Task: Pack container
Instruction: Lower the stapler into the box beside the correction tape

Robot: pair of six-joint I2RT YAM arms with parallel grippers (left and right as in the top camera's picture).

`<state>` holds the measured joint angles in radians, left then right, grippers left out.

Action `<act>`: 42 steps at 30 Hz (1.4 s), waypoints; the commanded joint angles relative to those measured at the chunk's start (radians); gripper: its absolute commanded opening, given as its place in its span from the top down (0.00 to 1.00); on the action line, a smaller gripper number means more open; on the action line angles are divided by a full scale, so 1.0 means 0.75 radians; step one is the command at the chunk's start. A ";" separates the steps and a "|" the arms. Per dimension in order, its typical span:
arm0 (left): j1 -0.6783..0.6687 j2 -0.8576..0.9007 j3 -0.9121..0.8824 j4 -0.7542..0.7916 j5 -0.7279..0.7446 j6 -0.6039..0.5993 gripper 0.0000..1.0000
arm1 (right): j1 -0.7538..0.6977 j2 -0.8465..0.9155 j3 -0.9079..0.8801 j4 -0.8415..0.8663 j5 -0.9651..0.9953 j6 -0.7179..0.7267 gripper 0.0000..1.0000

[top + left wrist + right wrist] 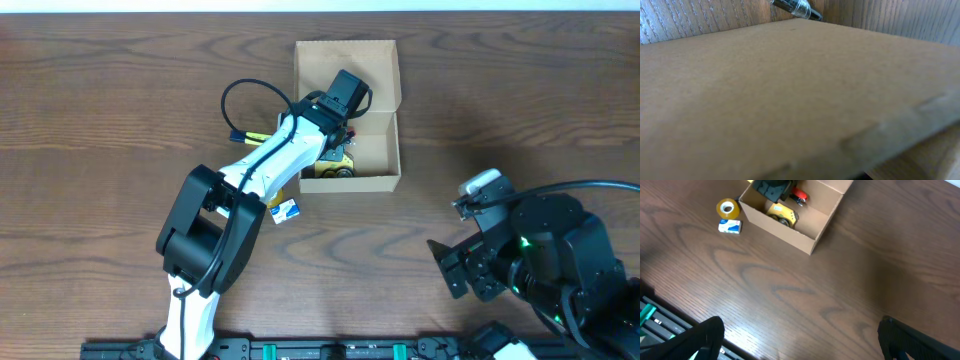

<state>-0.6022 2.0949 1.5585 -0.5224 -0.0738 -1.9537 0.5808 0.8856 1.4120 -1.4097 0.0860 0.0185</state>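
Two arms work at the table [120, 120]. Nearest, at 4 o'clock in the overhead view, the right gripper [800, 330] hangs over bare wood. Its fingers [705, 335] are spread wide and hold nothing.

Further in, at about 7 o'clock from the box [350, 183], a small white-and-blue packet [286, 209] lies just beside a yellow tape roll [727, 208].

The box sits at 12 o'clock on the table, with its lid [375, 70] open toward the far side. Inside, by the near wall, lies a yellow item [335, 166], with a red item [799, 195] beyond it.

The left arm [270, 160] reaches from 7 o'clock across the box's left wall, and the left gripper [345, 95] is over the box's inside. I cannot tell whether it is wide or closed, since its wrist camera shows only cardboard up close. A pen [797, 7] lies on the wood past that cardboard.
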 commanded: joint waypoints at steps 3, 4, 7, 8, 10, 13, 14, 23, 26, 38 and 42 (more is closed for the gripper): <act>0.012 0.020 0.028 0.002 0.006 -0.009 0.70 | -0.022 -0.003 -0.002 -0.001 0.015 0.018 0.01; 0.012 0.020 0.028 0.002 0.006 -0.009 0.60 | -0.022 -0.003 -0.002 -0.001 0.015 0.019 0.01; 0.012 0.020 0.028 0.002 0.006 -0.009 0.50 | -0.022 -0.003 -0.002 -0.001 0.015 0.019 0.01; 0.012 0.020 0.028 0.002 0.006 -0.009 0.47 | -0.022 -0.003 -0.002 -0.001 0.015 0.019 0.01; 0.012 0.020 0.028 0.002 0.006 -0.009 0.45 | -0.022 -0.003 -0.002 -0.001 0.015 0.019 0.01; 0.012 0.020 0.028 0.002 0.006 -0.009 0.41 | -0.022 -0.003 -0.002 -0.001 0.015 0.019 0.01; 0.012 0.020 0.028 0.002 0.006 -0.009 0.41 | -0.022 -0.003 -0.002 -0.001 0.015 0.018 0.01; 0.009 0.020 0.031 0.043 0.031 -0.002 0.48 | -0.022 -0.003 -0.002 -0.001 0.015 0.019 0.01; 0.008 0.020 0.042 0.046 0.030 0.031 0.64 | -0.022 -0.003 -0.002 -0.001 0.015 0.019 0.01; 0.008 0.020 0.205 -0.149 0.026 0.241 0.94 | -0.022 -0.003 -0.002 -0.001 0.015 0.018 0.01; 0.008 0.019 0.306 -0.313 0.015 0.361 0.94 | -0.022 -0.003 -0.002 -0.001 0.015 0.018 0.01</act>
<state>-0.6022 2.0949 1.7386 -0.7269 -0.0517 -1.7672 0.5808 0.8856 1.4120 -1.4094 0.0860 0.0185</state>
